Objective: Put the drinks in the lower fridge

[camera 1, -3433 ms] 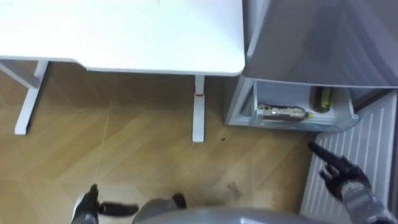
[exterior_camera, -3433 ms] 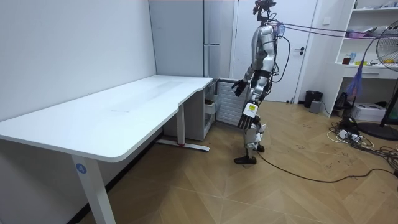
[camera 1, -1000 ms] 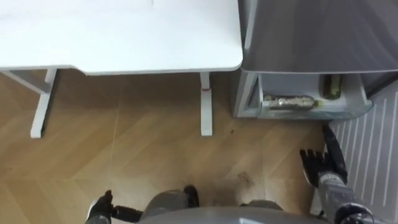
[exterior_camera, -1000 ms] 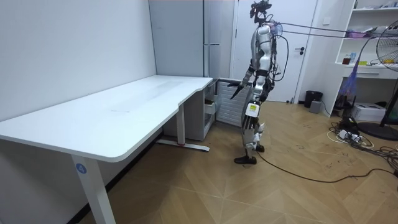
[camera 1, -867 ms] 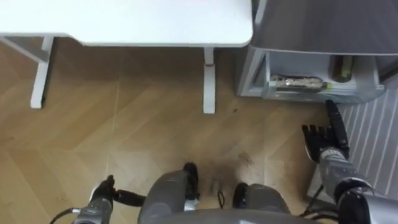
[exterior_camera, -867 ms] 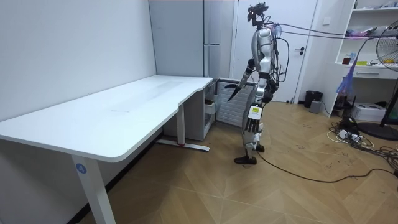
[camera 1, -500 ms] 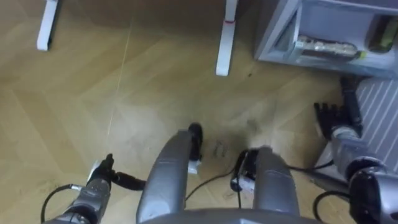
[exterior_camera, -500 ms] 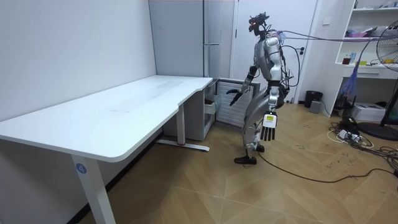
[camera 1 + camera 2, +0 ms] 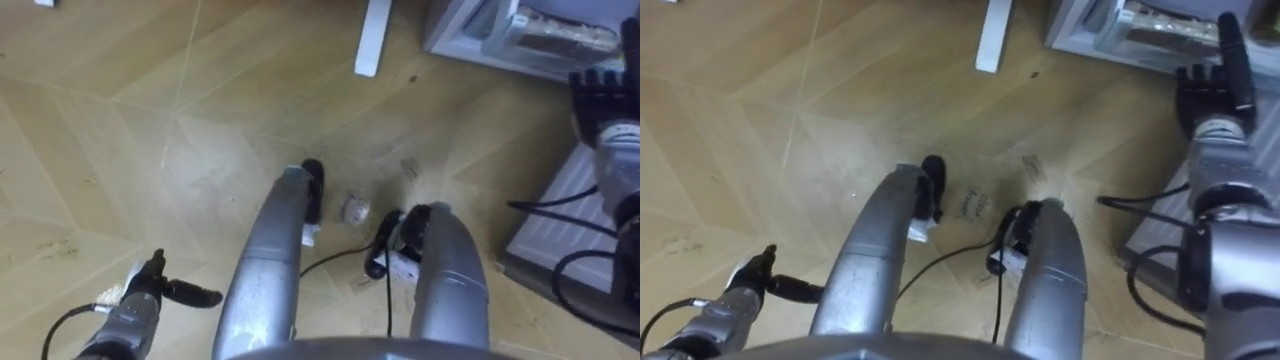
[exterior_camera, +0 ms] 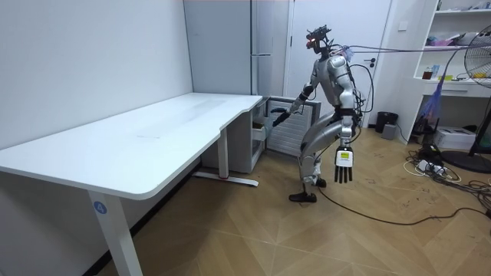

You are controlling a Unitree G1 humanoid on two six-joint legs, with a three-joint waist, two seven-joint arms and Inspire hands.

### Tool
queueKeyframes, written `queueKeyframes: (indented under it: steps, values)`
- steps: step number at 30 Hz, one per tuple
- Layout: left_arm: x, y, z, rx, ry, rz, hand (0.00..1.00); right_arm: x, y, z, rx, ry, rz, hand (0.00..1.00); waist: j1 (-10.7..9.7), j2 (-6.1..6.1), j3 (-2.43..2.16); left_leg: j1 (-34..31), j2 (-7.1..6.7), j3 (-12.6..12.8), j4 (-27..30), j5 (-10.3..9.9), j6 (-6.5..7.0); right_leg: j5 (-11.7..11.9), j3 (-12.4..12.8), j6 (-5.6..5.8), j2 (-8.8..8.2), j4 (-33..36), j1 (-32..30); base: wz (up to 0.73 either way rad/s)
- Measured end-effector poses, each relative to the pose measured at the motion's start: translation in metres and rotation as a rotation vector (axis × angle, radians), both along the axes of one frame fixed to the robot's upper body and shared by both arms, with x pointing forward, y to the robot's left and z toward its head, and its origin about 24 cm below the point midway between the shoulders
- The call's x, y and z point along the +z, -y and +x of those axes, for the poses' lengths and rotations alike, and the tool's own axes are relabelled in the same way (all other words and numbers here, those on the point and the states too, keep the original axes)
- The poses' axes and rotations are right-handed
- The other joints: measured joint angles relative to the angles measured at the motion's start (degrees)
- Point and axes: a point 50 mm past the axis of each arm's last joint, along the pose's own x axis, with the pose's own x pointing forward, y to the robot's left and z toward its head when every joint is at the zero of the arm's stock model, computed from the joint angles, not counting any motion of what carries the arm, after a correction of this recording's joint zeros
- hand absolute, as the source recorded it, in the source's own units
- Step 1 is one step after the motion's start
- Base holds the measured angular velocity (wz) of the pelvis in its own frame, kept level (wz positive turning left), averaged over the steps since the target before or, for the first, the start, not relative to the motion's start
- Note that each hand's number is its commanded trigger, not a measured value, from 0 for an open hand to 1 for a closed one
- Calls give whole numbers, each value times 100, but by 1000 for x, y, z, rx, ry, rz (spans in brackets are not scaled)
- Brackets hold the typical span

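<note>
We're bent forward at the lower fridge, right beside the end of the white desk [image 10: 153, 138], head tipped down over the wooden floor [image 9: 150, 120]. The right hand [image 9: 600, 95] is up by the fridge drawer [image 9: 470, 45], fingers straight and together, holding nothing; it sits just beside the drawer's front, though we can't say whether it touches. The left hand [image 9: 145, 295] hangs low at our side, fingers loose and straight in the room view, empty as well.

The drinks? One bottle [image 9: 560, 35] lies on its side inside the open drawer; whether another sits further in we cannot tell from here. With neither hand carrying anything, we'd call the loading done, or nearly — the step in hand looks like closing up.

To our right stands a ribbed white panel [image 9: 560, 225], which we take for the open fridge door. So the next move calls for flat fingers square on the drawer front and a steady push until it seats, then a swing of that door — with care, since a cable hangs from our right arm close by the panel.
</note>
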Motion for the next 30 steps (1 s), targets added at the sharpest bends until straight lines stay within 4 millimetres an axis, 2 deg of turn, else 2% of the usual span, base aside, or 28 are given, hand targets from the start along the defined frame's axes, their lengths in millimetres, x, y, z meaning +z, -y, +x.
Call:
queueKeyframes:
  steps: [1,2,7,8,10,11,14,16,18,21,25,28,30]
  values:
    - [0,-1,0,2,0,3,0,2,0,1,-3,3,2,0,5,-29,-1,-15,-5,14,10,0,-1,-14,0,-2,-22,31,-18,17]
    - [2,-5,-2,2,-1,13,0,1,0,0,-7,-12,8,0,6,-107,4,-40,-13,30,40,0,0,-44,-6,-31,-71,85,-42,10]
    - [2,-7,-8,31,13,-3,0,5,1,3,-8,-18,8,0,-2,-236,-5,-310,-19,-19,237,-22,30,-88,-14,-18,-115,253,-260,4]
    - [2,-8,-9,33,9,-4,0,7,1,4,-9,-19,5,0,-31,-271,-7,-356,-96,-20,244,-21,29,-106,-5,-16,-174,327,-324,12]
    - [3,-10,-10,32,14,0,0,10,7,3,-21,-29,-2,0,-15,-279,-6,-420,-129,-11,248,-19,26,-117,-8,-4,-214,374,-383,17]
    - [3,-12,-11,33,13,6,0,13,10,3,-27,-33,-9,0,-9,-285,-8,-443,-193,-29,210,-18,23,-117,-14,-3,-271,385,-417,16]
    - [3,-19,-21,38,-12,19,0,16,16,1,-46,-61,-30,0,86,-292,-5,-426,-206,-51,147,-7,6,-117,-2,-2,-354,384,-425,9]
    - [4,-23,-25,42,-24,29,0,17,18,1,-61,-68,-30,0,131,-298,-2,-420,-212,-53,125,11,-24,-117,-12,-2,-366,383,-418,10]
    - [4,-25,-30,49,-35,33,0,19,18,1,-80,-74,-23,0,147,-310,4,-425,-299,-138,76,37,-67,-117,-59,-3,-383,387,-405,15]
    - [3,-27,-37,77,-46,26,0,21,17,3,-84,-87,-14,0,182,-350,25,-427,-290,-181,40,85,-145,-125,-81,-23,-371,378,-412,5]
    - [4,-32,-45,115,-56,28,0,27,15,7,-94,-106,-14,0,253,-367,30,-426,-292,-249,-4,123,-208,-141,-138,-70,-370,377,-418,0]
    - [7,-39,-44,126,-47,44,0,30,15,8,-121,-132,-23,0,319,-392,33,-426,-299,-298,-137,198,-330,-164,-216,-151,-383,352,-425,17]
    - [9,-44,-45,138,-42,56,0,30,16,8,-131,-144,-20,0,320,-432,33,-429,-288,-300,-205,257,-429,-157,-338,-228,-460,357,-411,20]
